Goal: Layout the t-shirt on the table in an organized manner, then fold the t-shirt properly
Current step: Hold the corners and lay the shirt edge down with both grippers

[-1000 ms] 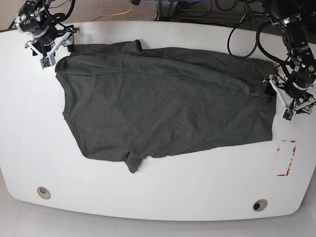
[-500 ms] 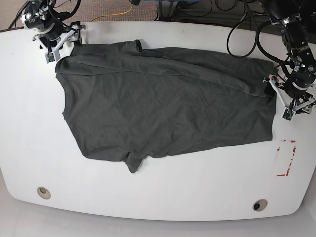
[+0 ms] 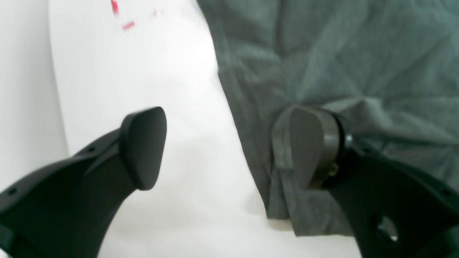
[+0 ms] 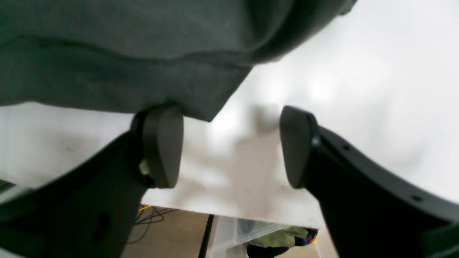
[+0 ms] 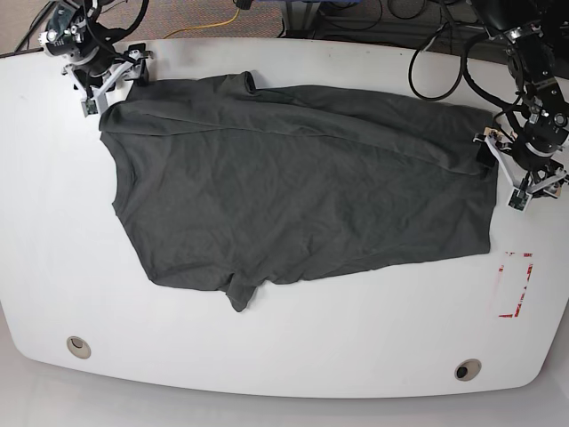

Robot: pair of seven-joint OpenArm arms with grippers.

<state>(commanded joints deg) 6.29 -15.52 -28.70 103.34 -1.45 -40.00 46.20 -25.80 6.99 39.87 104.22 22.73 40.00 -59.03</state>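
Observation:
The dark grey t-shirt lies spread out and wrinkled across the white table, with a sleeve poking toward the front. My left gripper is open at the shirt's right edge. In the left wrist view the left gripper has one finger over the cloth and the other over bare table. My right gripper is open at the far left corner. In the right wrist view the shirt corner hangs just above the gap of the right gripper.
A red tape mark sits on the table at the front right, also visible as red tape in the left wrist view. Two grommet holes lie near the front edge. Cables run behind the table's back edge.
My right arm has moved a little to the right, up to the shirt's far left corner. My left arm has shifted slightly toward the back. The shirt lies unchanged.

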